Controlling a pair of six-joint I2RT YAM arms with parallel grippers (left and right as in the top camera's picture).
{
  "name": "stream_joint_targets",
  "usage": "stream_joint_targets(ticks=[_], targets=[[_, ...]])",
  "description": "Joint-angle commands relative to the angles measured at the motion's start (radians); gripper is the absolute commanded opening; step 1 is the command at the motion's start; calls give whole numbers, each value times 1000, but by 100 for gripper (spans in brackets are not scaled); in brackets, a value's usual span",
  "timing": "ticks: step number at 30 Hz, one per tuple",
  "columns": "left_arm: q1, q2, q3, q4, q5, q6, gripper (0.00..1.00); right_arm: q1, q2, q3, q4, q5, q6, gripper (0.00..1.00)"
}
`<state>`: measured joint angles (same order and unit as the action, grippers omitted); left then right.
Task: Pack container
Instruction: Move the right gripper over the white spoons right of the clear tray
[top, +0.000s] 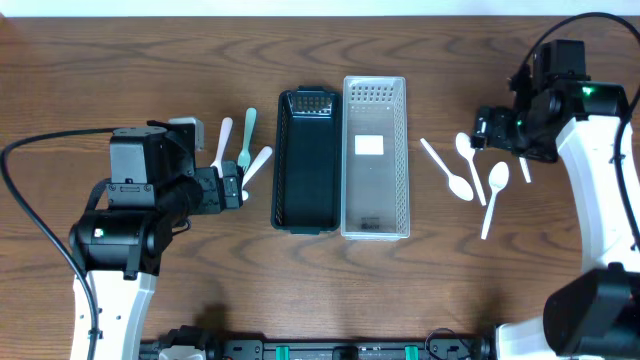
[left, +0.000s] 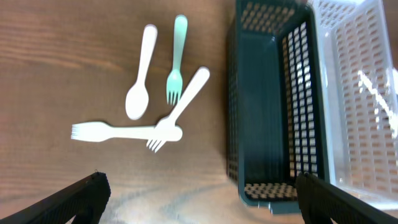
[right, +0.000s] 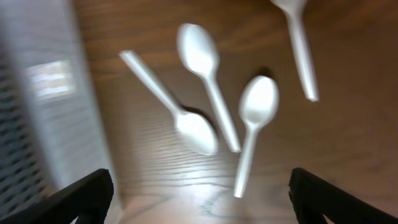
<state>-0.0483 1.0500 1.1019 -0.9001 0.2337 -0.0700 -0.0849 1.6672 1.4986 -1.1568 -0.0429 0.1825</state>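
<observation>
1. Left gripper (left: 202, 186): fingers spread wide, nothing between them. It hangs left of the dark bin (top: 305, 170), high over the cutlery there.
2. Right gripper (right: 199, 183): also spread and empty, well right of the dark bin, above the spoons (right: 205, 74). This wrist view is blurred, so I read fine detail from overhead.
3. Just left of the dark bin lie a white spoon (left: 138, 74), a green fork (left: 177, 59) and two white forks (left: 168, 127). The white forks cross, with one's head overlapping the other's handle.
4. Right of the dark bin, beyond the clear bin (top: 375, 190), four spoons lie close together. I cannot tell whether any of them touch.
5. The clear bin sits touching the dark bin's right wall. Neither holds any cutlery, so I judge packing has not started.
6. Risk, left side: closing on the crossed forks could lift both, or flick one away, because they overlap. I judge the green fork the cleaner first pick.
7. Risk, right side: the spoons are flat and thin, so the fingers may skate over a handle or nudge a neighbour.
8. Risk, sorting: the task names no bin, so a piece could go in the wrong one.
9. Risk, release: a long handle dropped crosswise could catch on a bin rim.
</observation>
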Motion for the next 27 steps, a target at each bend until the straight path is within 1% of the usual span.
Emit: stream_joint_targets(ticks=[1, 3, 6, 9, 12, 16, 22, 27], targets=[[4, 1, 16, -16, -3, 18, 98, -63, 74, 18, -11, 74, 65, 87], [4, 1, 16, -23, -18, 18, 98, -95, 123, 18, -26, 52, 68, 81], [4, 1, 16, -31, -18, 18, 98, -125, 198, 16, -57, 37, 68, 75], [4, 1, 16, -38, -37, 17, 98, -127, 259, -2, -63, 39, 68, 73], [4, 2, 15, -43, -71, 18, 98, -125, 300, -28, -29, 38, 68, 72], [4, 2, 15, -53, -74, 18, 98, -125, 314, -66, 32, 35, 68, 70], [4, 6, 15, -77, -74, 18, 98, -124, 314, -162, 131, 34, 128, 61], [4, 19, 15, -95, -74, 18, 98, -115, 314, -233, 207, 27, 127, 60]])
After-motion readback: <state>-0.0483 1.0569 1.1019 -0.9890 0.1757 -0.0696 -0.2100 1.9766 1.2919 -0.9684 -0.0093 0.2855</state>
